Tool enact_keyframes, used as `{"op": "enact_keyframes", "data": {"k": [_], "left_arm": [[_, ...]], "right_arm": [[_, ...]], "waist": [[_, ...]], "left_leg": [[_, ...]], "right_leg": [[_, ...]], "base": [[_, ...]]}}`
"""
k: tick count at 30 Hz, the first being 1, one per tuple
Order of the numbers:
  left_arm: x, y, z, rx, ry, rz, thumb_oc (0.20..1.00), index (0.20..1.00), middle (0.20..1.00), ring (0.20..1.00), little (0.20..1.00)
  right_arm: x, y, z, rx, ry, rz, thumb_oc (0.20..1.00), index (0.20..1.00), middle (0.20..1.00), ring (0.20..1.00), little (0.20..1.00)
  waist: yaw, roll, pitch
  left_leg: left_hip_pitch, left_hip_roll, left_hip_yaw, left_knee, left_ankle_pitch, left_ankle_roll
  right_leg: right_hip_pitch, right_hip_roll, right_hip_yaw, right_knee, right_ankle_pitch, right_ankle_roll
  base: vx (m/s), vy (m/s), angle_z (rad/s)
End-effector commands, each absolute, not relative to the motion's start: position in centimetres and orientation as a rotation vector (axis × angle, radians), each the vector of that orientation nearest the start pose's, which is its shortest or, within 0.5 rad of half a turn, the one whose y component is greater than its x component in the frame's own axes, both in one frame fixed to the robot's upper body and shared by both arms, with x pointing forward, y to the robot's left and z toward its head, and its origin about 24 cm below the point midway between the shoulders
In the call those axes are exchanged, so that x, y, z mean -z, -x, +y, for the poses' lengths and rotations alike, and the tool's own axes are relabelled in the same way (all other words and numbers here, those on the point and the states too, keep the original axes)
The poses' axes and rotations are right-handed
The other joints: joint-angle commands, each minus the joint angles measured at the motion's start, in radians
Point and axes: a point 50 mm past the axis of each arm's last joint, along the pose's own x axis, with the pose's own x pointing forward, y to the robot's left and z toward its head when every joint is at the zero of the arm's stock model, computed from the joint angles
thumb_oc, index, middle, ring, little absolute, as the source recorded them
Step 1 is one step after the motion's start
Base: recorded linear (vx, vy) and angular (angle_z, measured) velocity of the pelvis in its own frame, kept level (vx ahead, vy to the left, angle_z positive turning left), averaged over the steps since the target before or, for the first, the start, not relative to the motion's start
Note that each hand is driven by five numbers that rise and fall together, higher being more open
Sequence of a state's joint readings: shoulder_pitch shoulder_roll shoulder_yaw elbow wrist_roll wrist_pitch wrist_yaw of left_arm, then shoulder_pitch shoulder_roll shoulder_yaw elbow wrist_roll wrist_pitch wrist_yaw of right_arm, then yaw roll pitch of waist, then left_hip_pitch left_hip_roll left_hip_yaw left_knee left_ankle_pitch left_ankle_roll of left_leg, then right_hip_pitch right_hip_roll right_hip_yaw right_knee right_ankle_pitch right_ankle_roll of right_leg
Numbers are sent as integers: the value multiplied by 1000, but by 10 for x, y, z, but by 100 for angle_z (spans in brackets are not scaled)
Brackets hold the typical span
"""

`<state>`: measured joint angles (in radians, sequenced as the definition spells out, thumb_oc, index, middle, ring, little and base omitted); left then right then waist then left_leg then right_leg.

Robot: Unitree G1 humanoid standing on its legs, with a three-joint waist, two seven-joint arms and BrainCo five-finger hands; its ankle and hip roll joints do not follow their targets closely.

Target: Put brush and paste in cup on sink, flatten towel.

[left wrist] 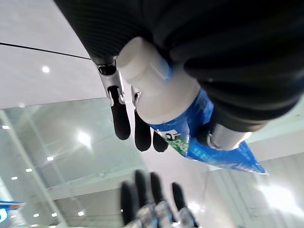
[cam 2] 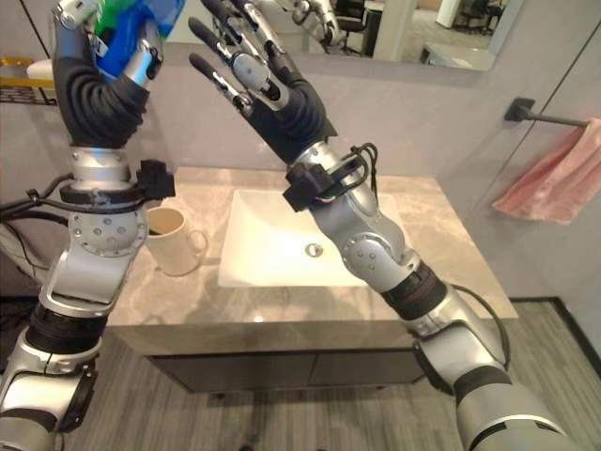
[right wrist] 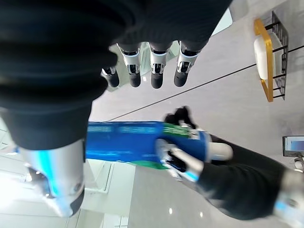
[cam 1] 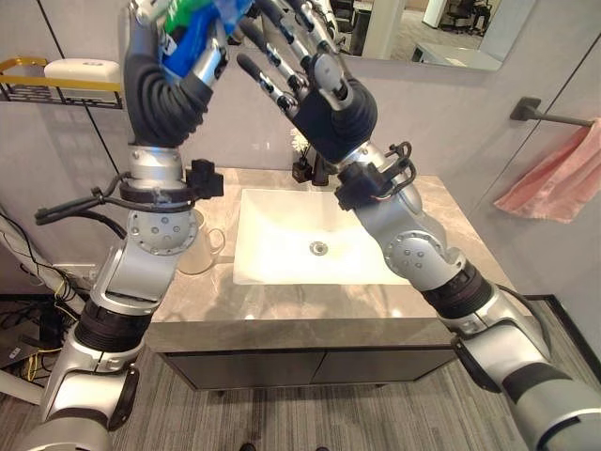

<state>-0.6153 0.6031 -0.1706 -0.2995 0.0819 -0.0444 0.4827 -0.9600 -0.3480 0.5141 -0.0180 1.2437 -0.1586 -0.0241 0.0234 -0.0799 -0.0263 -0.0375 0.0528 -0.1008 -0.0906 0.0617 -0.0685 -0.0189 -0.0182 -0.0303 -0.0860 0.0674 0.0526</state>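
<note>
Head views: one blue-and-green paste tube (cam 1: 192,28) is raised high before the mirror (cam 1: 451,28), clasped in the curled fingers of the left hand (cam 2: 103,70), while the right hand (cam 2: 258,80) is held beside it with fingers spread and holding nothing; below are one cup (cam 2: 172,240) on the counter (cam 1: 282,305) left of one white sink (cam 1: 282,235), and one pink towel (cam 1: 554,178) bunched on its wall bar. Left wrist view: the fingers (left wrist: 121,123) wrap the one tube, white cap toward the wrist. Right wrist view: four straight fingertips (right wrist: 156,78) are apart from the tube, which the left hand grips; one yellow wall rack (right wrist: 268,52) holds one white object.
</note>
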Motion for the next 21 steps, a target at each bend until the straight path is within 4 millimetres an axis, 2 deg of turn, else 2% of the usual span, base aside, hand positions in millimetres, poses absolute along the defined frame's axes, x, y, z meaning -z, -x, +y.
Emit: {"op": "enact_keyframes", "data": {"k": [1, 2, 3, 4, 5, 12, 21], "left_arm": [[-293, -267, 150, -132, -433, -1106, 200, 200, 200, 200, 200], [-287, -266, 151, -124, -418, -1082, 200, 200, 200, 200, 200], [-272, -269, 151, -94, -431, -1018, 200, 200, 200, 200, 200], [-272, -269, 151, -94, -431, -1016, 200, 200, 200, 200, 200], [-263, -272, 148, -65, -475, -979, 200, 200, 200, 200, 200], [-257, -281, 138, -11, -505, -931, 200, 200, 200, 200, 200], [-255, -290, 121, 49, -524, -908, 200, 200, 200, 200, 200]], "right_arm": [[-337, -298, -48, -886, -707, -714, 1000, 1000, 1000, 1000, 1000], [-340, -297, -51, -870, -702, -733, 1000, 1000, 1000, 1000, 1000], [-341, -298, -54, -865, -716, -740, 1000, 1000, 1000, 1000, 1000], [-341, -298, -54, -865, -717, -738, 1000, 1000, 1000, 1000, 1000], [-340, -299, -54, -882, -758, -714, 1000, 1000, 1000, 1000, 1000], [-333, -300, -51, -877, -858, -651, 1000, 1000, 1000, 1000, 1000], [-308, -309, -35, -867, -904, -474, 1000, 1000, 1000, 1000, 1000]], "waist": [[19, -17, -26], [19, -19, -26], [20, -25, -22], [20, -24, -24], [19, -31, -22], [13, -38, -21], [-4, -40, -21]], "left_leg": [[12, 2, 0, 3, -64, 24], [11, 1, 0, 3, -64, 25], [5, -1, 1, 3, -54, 27], [11, 1, 2, 3, -65, 27], [10, 0, 0, 3, -65, 28], [8, -2, -3, 3, -65, 29], [16, -2, 12, 3, -69, 30]], "right_leg": [[-10, -70, -13, -1, -9, 58], [-11, -70, -12, -1, -8, 58], [-15, -73, -11, -1, -1, 58], [-10, -71, -11, -1, -10, 58], [-8, -72, -14, -1, -11, 58], [-8, -72, -14, -1, -13, 58], [-9, -73, -4, -1, -12, 60]], "base": [[0, 0, 0], [0, 0, 0], [0, 0, 0], [0, 0, 0], [47, 8, -1], [0, 0, 0], [0, 0, 0]]}}
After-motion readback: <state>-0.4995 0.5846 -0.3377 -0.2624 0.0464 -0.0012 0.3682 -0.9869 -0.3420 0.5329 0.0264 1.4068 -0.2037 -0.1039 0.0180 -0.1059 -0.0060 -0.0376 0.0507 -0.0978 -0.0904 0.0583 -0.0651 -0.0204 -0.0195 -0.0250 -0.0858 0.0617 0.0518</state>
